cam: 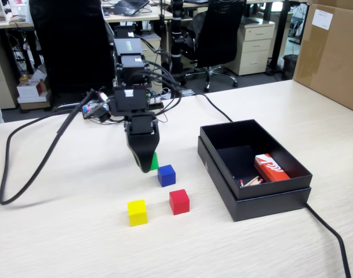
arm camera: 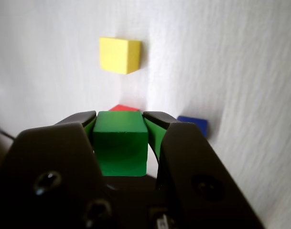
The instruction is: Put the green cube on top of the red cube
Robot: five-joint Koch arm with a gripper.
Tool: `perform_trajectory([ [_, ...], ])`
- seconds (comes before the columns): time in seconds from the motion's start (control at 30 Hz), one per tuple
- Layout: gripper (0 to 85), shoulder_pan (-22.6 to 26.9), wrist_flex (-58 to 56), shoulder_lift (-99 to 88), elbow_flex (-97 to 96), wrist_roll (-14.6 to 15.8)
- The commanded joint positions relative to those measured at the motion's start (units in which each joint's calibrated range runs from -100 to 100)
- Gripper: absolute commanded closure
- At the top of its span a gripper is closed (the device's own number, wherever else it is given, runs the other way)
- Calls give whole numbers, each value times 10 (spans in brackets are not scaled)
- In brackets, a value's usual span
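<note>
Gripper (arm camera: 120, 125) clenched on green cube (arm camera: 120, 143); carry step in hand. Next: align above red cube (cam: 179, 201); lower squarely.

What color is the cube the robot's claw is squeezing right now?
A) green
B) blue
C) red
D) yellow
A. In the wrist view the green cube sits clamped between the two jaws of the gripper, while the yellow cube, blue cube and red cube lie apart from it on the table.

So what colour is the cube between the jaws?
Bright green. The green cube shows best in the wrist view, with the gripper shut on it.
</note>
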Motion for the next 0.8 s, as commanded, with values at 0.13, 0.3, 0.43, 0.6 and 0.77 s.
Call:
perform_trajectory([
  [0.13,830,23,-1,55,111,27],
  [0.3,830,35,-1,114,152,39],
  [0.43,830,40,-1,165,189,44],
  [0.6,830,41,-1,224,215,47],
  [0.77,829,41,-1,252,230,47],
])
